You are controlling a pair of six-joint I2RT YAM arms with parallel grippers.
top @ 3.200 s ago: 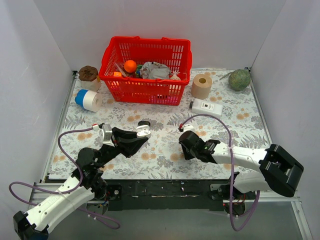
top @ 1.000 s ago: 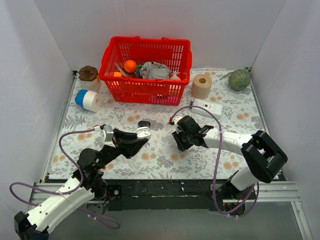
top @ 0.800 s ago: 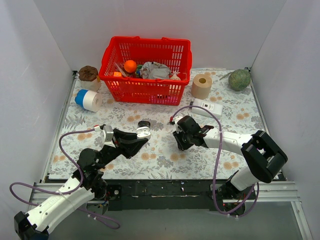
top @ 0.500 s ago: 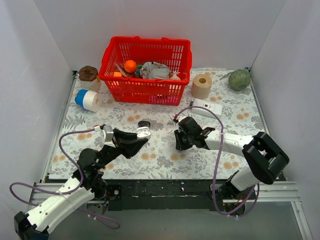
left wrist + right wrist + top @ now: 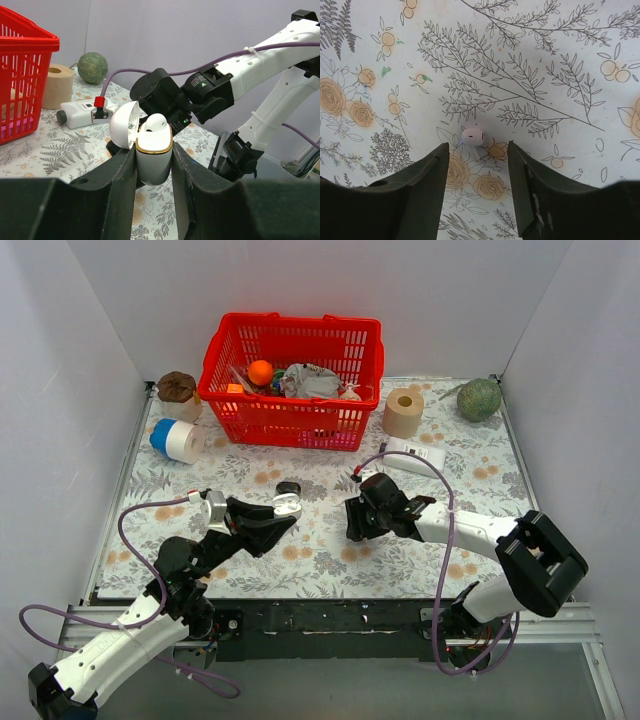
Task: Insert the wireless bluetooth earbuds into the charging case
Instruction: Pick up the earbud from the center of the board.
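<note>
My left gripper [image 5: 283,512] is shut on a white charging case [image 5: 154,150] with a gold rim and holds it upright above the mat, lid open. One white earbud [image 5: 155,120] sits in it. The case also shows in the top view [image 5: 288,503]. My right gripper [image 5: 351,527] is open and low over the floral mat, right of the case. In the right wrist view a second white earbud [image 5: 473,137] lies on the mat just beyond the open right gripper [image 5: 478,150], between its fingers and untouched. I see no black earbuds.
A small black object [image 5: 289,487] lies just beyond the case. At the back stand a red basket [image 5: 215,380] of items, a paper roll [image 5: 403,412], a white device [image 5: 414,454], a green melon [image 5: 479,399], and a blue-and-white tape roll [image 5: 176,440].
My right arm has swung its forearm round and the open gripper has shifted slightly toward the far edge. The left arm and the case have not moved.
</note>
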